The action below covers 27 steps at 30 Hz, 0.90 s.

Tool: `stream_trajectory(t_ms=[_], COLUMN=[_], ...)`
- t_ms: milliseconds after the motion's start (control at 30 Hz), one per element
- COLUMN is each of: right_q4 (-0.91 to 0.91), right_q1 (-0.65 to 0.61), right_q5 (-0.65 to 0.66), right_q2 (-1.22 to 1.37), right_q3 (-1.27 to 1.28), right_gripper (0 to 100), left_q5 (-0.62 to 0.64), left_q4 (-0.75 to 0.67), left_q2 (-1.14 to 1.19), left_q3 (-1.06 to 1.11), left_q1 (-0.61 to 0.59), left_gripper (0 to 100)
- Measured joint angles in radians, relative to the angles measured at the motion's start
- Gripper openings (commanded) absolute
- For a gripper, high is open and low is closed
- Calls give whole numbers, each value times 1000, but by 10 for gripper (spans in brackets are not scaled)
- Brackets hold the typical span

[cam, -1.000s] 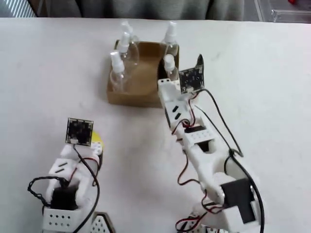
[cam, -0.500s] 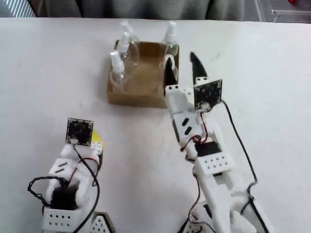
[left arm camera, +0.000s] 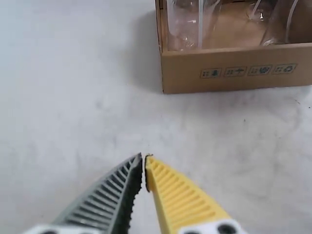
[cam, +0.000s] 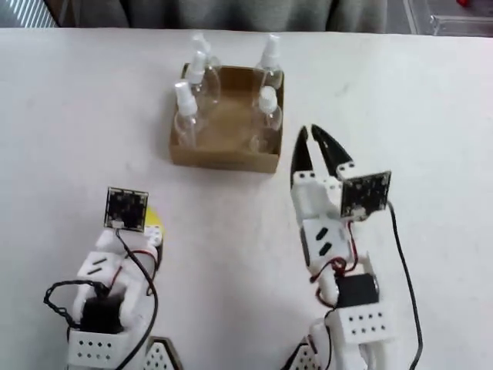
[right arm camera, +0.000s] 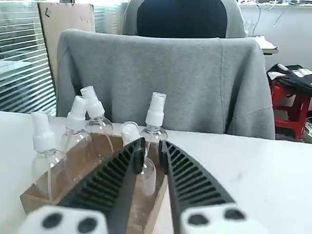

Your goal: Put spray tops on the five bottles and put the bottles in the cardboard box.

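The right gripper, its black fingers slightly spread and empty, hung over the white bench just beside the brown cardboard box. The right wrist view took in a grey-draped chair behind the bench. In the box stood five clear plastic bottles, upright, white spray tops uppermost. The grey-and-yellow left gripper was pressed together.

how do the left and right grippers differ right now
The left gripper has one grey and one yellow finger; the right gripper has both black. The left gripper is shut, the right slightly open. The right sits nearer the cardboard box than the left. Both hold nothing.
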Motion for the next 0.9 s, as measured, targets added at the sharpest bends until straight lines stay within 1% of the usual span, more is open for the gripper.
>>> stream_trajectory(t_ms=[267, 400, 767, 900], right_q4=[333, 459, 654, 802], right_q1=[37, 55, 58, 58], right_q5=[0, 0, 0, 0], right_q2=[-408, -420, -440, -442], right_q3=[150, 160, 273, 276], right_gripper=[16, 16, 15, 15], left_q5=[0, 0, 0, 0], left_q4=[0, 3, 11, 11], left_q2=[0, 0, 0, 0], left_q3=[0, 0, 0, 0], left_q1=[0, -3, -3, -3], left_gripper=[20, 20, 20, 20])
